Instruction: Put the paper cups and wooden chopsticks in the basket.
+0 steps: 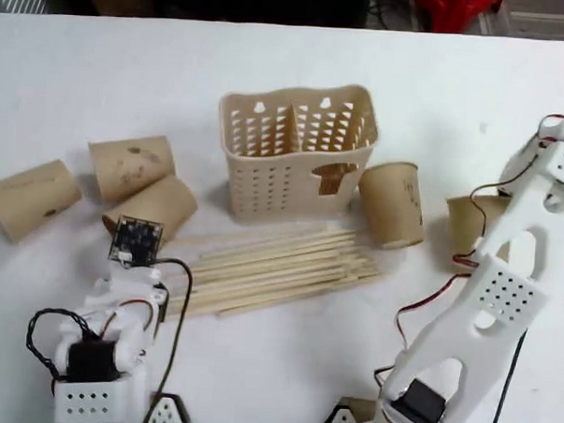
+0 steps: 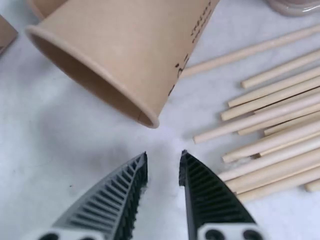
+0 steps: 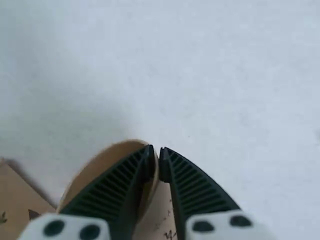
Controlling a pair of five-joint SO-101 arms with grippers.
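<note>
One big white table (image 1: 456,79) sits under everything. Next biggest is the basket (image 1: 294,151): cream plastic, walls full of little holes, a divider splitting it into two compartments. It stands upright, well out ahead of the left gripper (image 2: 163,159) and off to the inner side of the right gripper (image 3: 156,152). Then there are five paper cups, all brown with dark markings. The nearest cup (image 2: 120,50) lies on its side just ahead of the left gripper's tips, open mouth facing them, not touching. A second cup (image 1: 129,165) lies just beyond it, and a third cup (image 1: 30,199) is farther off to that gripper's outer side, both tipped over too. The left gripper is spread a little, ribbed black fingers apart with bare table between them. The right gripper is pinched onto the rim of a fourth cup (image 3: 102,161), one finger inside the mouth, one outside, the wall clamped between. A fifth cup (image 1: 392,204) sits between that gripper and the basket, right against the basket's side; can't tell if it's upright. Smallest are the chopsticks (image 1: 270,267): pale wood, lying flat in a loose, roughly parallel bundle beside the left gripper's inner finger.
</note>
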